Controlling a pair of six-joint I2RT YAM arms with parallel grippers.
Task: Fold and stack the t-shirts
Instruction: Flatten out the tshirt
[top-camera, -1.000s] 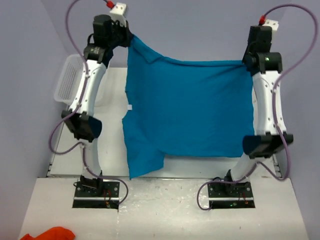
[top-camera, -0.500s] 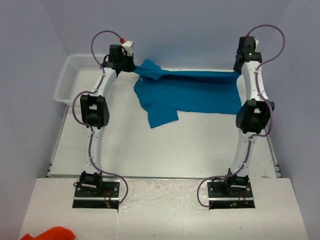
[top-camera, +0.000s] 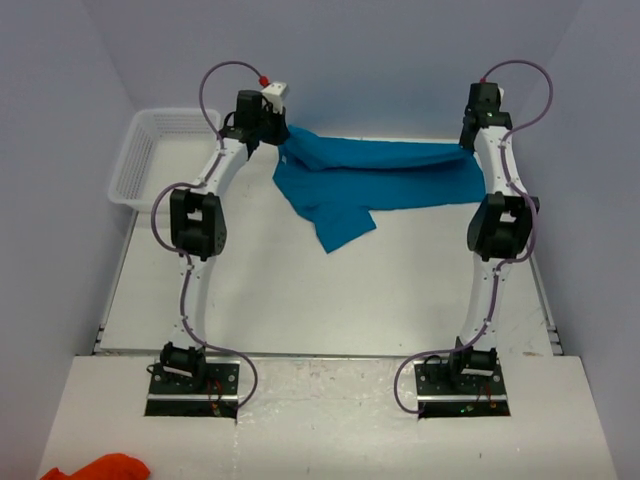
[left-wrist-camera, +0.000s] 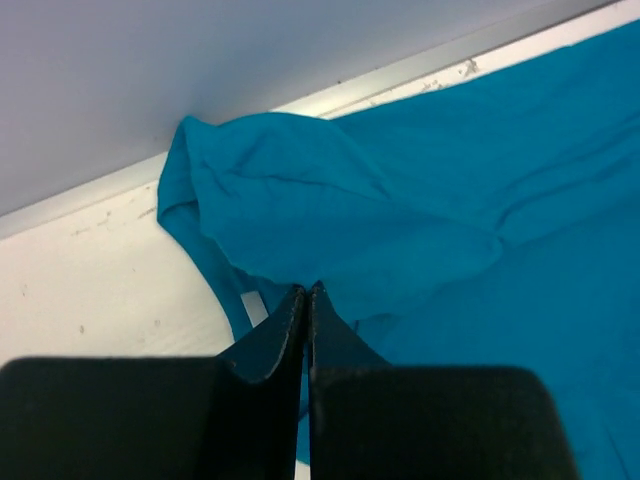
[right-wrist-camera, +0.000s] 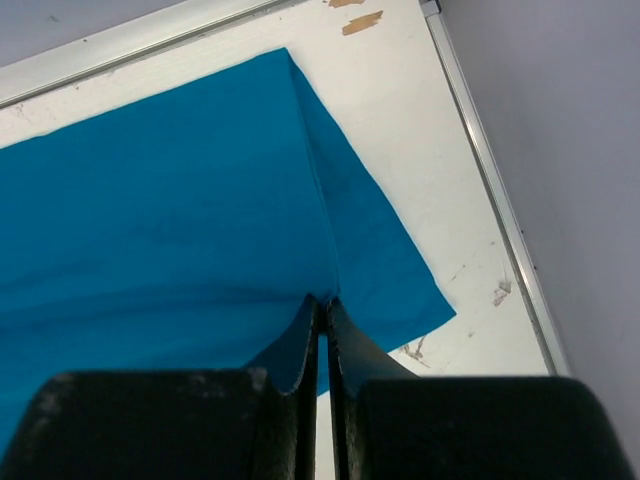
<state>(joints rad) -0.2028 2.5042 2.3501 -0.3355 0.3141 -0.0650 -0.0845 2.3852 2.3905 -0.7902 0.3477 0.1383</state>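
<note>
A white table (top-camera: 330, 300) is enclosed by pale lilac walls. A white mesh basket (top-camera: 140, 160) is set at its far left corner, and an orange cloth (top-camera: 100, 467) is seen on the near ledge by the left base.

1 second ago the teal t-shirt (top-camera: 380, 175) was hung high between the 2 arms as a broad sheet. It is now brought down and carried to the far edge of the table. Against the view of 0.5 seconds ago little more is altered: the trailing flap is shifted slightly to the right and more fabric is settled on the table. The shirt is stretched as a shallow band along the far edge, with 1 flap trailing toward the middle of the table. From this it is judged that the laying-out step is still under way. No fold is made yet, and no stack is seen.

Both arms are reached far forward, almost fully extended, with the wrists lowered close to the table by the back wall. The left pincer (top-camera: 282, 150) is held at the left end of the shirt and the right pincer (top-camera: 468, 143) at the right end. In the left wrist view the tips are seen pressed together on a bunched fold of fabric. In the right wrist view the tips are likewise closed on the shirt's edge, and the cloth beyond them is spread flat, with a corner lying near the right rim of the table.
</note>
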